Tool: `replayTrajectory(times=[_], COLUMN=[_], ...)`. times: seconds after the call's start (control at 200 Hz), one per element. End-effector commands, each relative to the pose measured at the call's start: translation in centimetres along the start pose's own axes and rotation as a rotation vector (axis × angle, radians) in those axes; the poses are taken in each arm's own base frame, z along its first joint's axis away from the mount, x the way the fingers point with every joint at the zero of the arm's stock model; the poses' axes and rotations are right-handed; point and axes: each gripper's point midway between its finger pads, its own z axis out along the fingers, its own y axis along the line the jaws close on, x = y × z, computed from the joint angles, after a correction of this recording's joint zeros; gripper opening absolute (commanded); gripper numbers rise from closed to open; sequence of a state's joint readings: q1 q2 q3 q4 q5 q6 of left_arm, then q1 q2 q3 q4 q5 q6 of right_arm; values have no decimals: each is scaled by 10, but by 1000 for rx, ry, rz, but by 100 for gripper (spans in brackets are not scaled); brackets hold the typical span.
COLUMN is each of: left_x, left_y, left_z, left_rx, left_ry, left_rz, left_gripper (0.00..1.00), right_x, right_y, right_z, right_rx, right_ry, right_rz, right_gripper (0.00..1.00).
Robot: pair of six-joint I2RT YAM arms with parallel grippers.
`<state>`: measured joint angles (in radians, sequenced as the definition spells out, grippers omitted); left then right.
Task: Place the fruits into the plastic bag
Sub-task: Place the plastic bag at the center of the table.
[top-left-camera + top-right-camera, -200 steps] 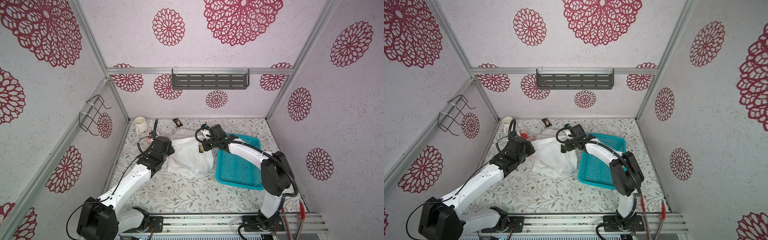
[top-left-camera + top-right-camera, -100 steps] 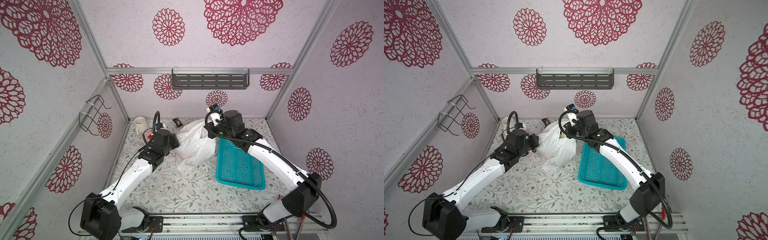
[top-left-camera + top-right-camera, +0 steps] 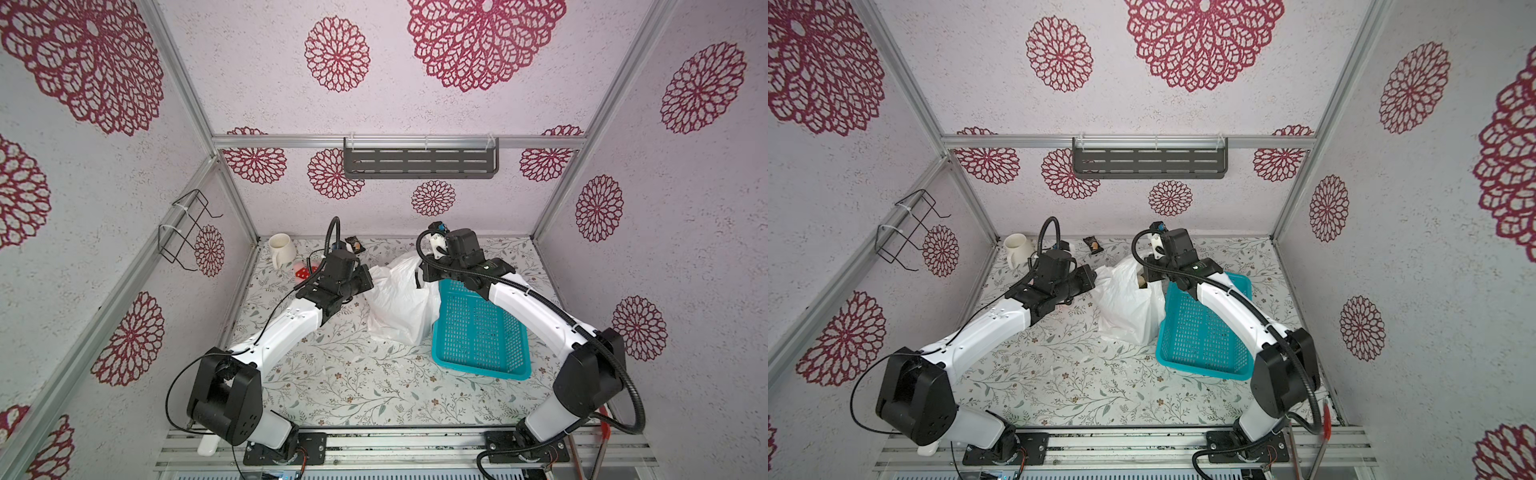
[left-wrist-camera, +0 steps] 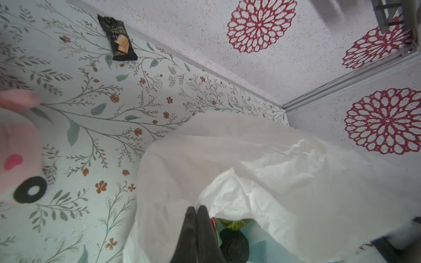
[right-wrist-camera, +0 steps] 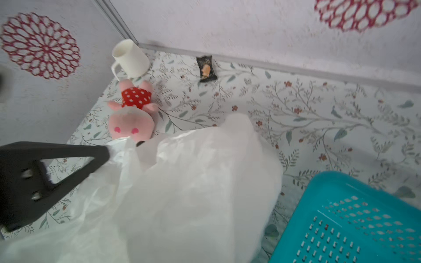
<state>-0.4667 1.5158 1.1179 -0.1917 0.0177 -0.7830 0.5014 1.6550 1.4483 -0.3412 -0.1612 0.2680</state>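
The white plastic bag [image 3: 399,303] [image 3: 1125,307] hangs upright mid-table between my two grippers. My left gripper [image 3: 369,279] [image 4: 196,207] is shut on its left rim. My right gripper [image 3: 419,276] sits at the right rim; its jaws are hidden behind the plastic in the right wrist view, and the bag's edge stretches up to them. Through the mouth, the left wrist view shows fruits inside: a dark round one [image 4: 234,244], green leaves [image 4: 237,224] and a red sliver [image 4: 213,222]. A cream lump [image 3: 1142,283] shows in the opening in a top view.
A teal perforated basket [image 3: 482,372] [image 5: 353,218] lies right of the bag, touching it. At the back left are a white mug [image 3: 281,249], a pink plush toy in a red spotted dress [image 5: 131,118] and a dark snack packet [image 3: 354,244].
The right gripper has risen with the bag's rim, so the bag went from slumped on the table to hanging upright. The right arm has stretched out from a folded pose.
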Motion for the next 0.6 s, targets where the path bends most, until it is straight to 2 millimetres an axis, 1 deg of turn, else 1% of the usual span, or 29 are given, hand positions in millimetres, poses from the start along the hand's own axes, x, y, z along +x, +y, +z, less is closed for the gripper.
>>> replayTrajectory(times=[0.0,0.07,0.115,0.125,0.14,0.165,0.185,0.2,0.225,0.255,0.27,0.295,0.32,0.345,0.415,0.45,0.48,0.495,0.545,0.56,0.595], left_x=[-2,-1,-3,-4,-4,-6,-8,-9,-13,-16,-19,-23,-27,-32,-45,-52,-57,-60,-68,-71,-76], left_y=[-4,5,8,9,9,9,9,8,6,2,0,-3,-7,-10,-18,-21,-24,-25,-24,-24,-19], left_z=[7,12,13,13,14,14,14,14,13,12,11,8,6,2,-10,-17,-24,-28,-38,-42,-49], left_rx=[8,-27,-42,-43,-45,-49,-49,-45,-37,-24,-19,-8,3,11,29,37,43,48,36,30,6], left_ry=[-13,-20,-26,-28,-31,-35,-41,-43,-53,-62,-69,-81,-94,-109,-156,-185,-211,-224,-269,-281,-310], left_rz=[-35,-55,-65,-67,-69,-73,-74,-71,-65,-56,-51,-42,-34,-24,-2,4,10,12,14,13,10], left_gripper=[0,0,0,1,5,16,24,29,41,54,58,63,71,77,86,99,99,99,99,99,99], right_x=[-6,-5,-4,-5,-5,-5,-6,-5,-5,-6,-5,-4,-3,-2,3,6,9,11,15,16,19], right_y=[-15,-27,-29,-29,-29,-30,-29,-29,-29,-27,-27,-26,-24,-22,-15,-10,-4,-2,4,6,9], right_z=[4,9,9,8,8,7,5,4,1,-3,-5,-9,-13,-17,-31,-39,-46,-49,-62,-67,-75], right_rx=[-34,-20,-24,-24,-23,-22,-23,-24,-26,-30,-30,-31,-34,-41,-70,-89,-117,-127,-152,-159,-165], right_ry=[3,15,19,18,19,20,19,21,22,21,25,29,32,35,44,48,52,58,59,59,59], right_rz=[129,151,147,145,144,142,141,141,139,133,131,129,123,116,96,84,70,66,45,38,22], right_gripper=[0,0,0,0,6,17,32,39,47,52,55,57,60,62,69,72,73,77,83,88,93])
